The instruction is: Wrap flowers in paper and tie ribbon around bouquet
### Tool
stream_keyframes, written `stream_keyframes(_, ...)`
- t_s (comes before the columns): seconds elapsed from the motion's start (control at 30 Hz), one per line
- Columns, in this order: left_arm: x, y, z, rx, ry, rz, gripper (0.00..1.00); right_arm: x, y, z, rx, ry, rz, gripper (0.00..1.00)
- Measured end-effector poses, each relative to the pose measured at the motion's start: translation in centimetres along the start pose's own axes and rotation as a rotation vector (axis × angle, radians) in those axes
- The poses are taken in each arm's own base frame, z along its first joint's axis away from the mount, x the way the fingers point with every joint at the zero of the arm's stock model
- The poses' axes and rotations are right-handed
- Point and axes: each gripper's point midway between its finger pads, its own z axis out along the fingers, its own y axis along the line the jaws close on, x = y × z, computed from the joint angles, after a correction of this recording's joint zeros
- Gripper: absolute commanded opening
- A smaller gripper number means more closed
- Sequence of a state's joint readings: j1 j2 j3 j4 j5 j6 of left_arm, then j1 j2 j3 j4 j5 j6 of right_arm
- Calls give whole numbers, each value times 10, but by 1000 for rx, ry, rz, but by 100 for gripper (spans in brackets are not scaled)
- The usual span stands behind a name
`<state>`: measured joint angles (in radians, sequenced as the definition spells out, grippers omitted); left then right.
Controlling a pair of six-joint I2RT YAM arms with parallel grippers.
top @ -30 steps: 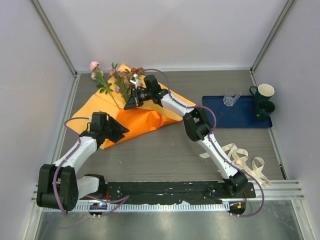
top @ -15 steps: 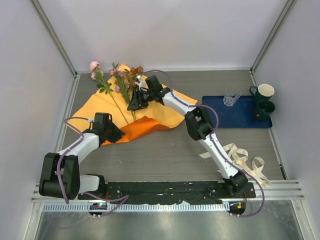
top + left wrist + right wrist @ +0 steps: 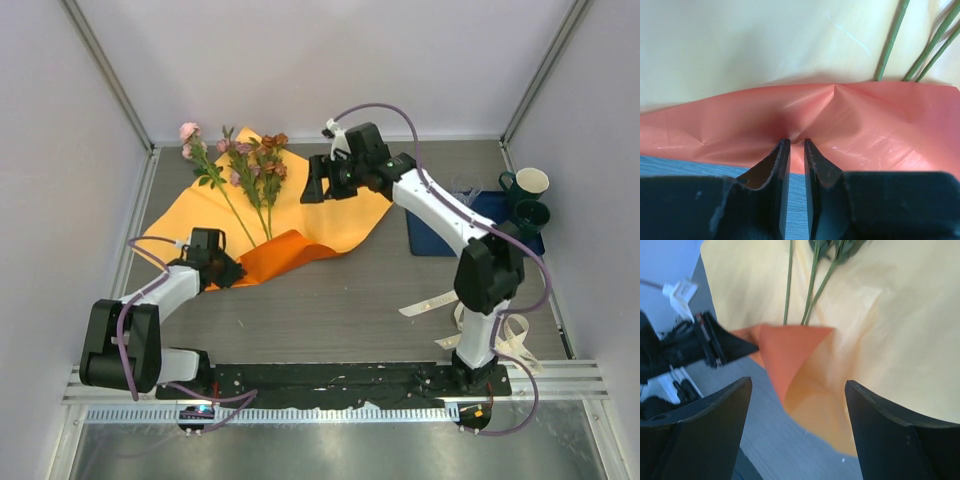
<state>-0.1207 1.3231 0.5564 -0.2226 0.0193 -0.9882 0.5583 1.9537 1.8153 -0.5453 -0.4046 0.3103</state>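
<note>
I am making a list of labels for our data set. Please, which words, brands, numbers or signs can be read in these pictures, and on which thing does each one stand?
No text can be read in any view.
On the ribbon, any print is too small to tell.
The orange paper, the dark green mug and the blue tray show no lettering.

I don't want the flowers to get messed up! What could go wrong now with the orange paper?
The left gripper meets the paper in from the edges of its folded flap, but the flap might still slip free and flop open. The flowers lie loose on top, so a tug could slide them crooked.
</note>
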Motion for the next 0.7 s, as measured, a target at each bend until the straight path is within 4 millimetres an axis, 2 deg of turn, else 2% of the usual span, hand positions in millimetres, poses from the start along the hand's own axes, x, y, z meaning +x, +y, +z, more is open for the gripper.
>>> stream_keyframes(0.07,0,0,0,4,-3,0,22,18,6,-16,-23,5,-20,84)
stream_keyframes(0.17,1,1,-1,5,-5,-2,22,63,5,-23,-65,69,-24,86)
stream_keyframes(0.23,1,2,-1,4,-5,-2,22,97,-6,-22,-60,112,-26,85)
stream_keyframes(0.3,1,2,-2,5,-5,-1,22,131,-18,-24,-45,157,-17,80)
stream_keyframes(0.37,1,2,-2,5,-5,-1,22,153,-23,-27,-43,184,-11,77)
stream_keyframes(0.43,1,2,-2,4,-5,-1,22,165,-24,-28,-47,194,-34,81)
stream_keyframes(0.57,1,2,-1,4,-5,-1,21,172,-23,-22,16,153,-209,82)
stream_keyframes(0.7,1,3,-1,4,-6,-2,21,169,-15,-16,68,120,-423,81)
